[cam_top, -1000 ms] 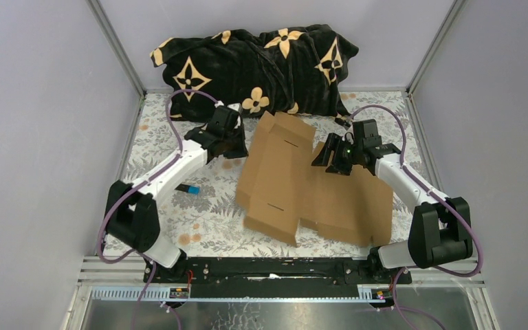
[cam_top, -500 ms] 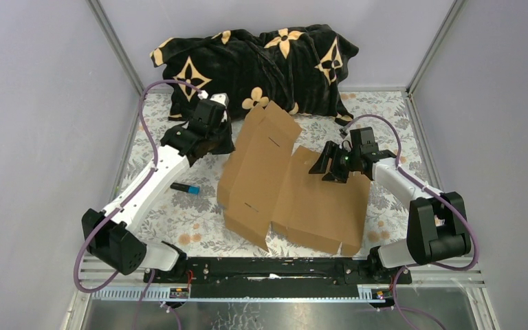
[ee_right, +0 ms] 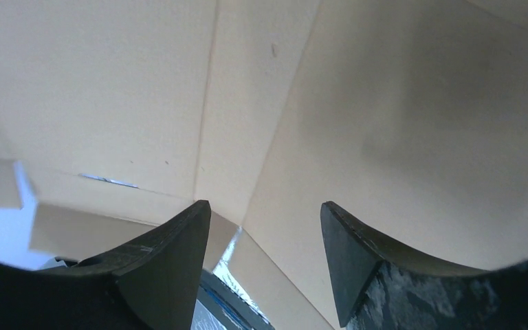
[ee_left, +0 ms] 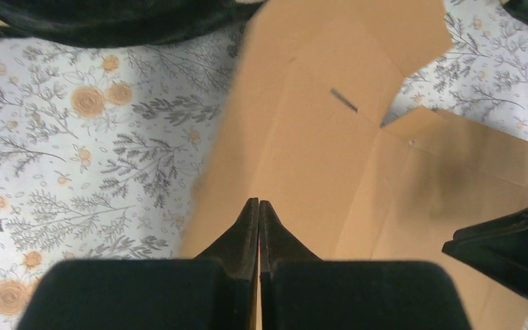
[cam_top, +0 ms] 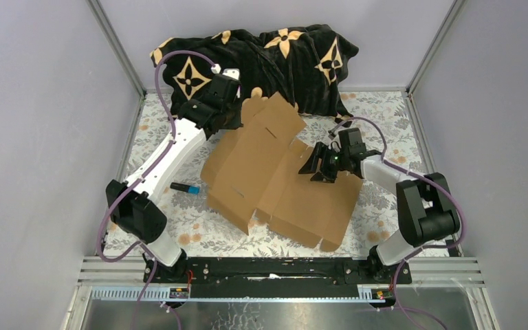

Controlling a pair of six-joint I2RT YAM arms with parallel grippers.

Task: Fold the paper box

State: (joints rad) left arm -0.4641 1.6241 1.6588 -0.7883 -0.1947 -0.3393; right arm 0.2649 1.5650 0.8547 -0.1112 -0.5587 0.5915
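Paper box [cam_top: 278,185] was seen mostly flat on the surface [cam_top: 385,110]; no walls raised, all folding left. Left claw [ee_left: 258,206] at the sheet's 11 o'clock was shut, no grip visible. Right claw [ee_right: 265,210] at 2 o'clock was spread wide, empty.

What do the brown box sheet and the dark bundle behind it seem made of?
Paper box: matte, unprinted brown cardboard, with scored creases and cut slots. Dark bundle: probably plush fabric, fleece or velour, black with tan flower motifs; soft rumpled folds.

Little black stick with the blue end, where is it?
In the top view, the little black stick with a blue end lies on the flowery tablecloth, on the left, between the white left arm and the flat brown cardboard sheet.
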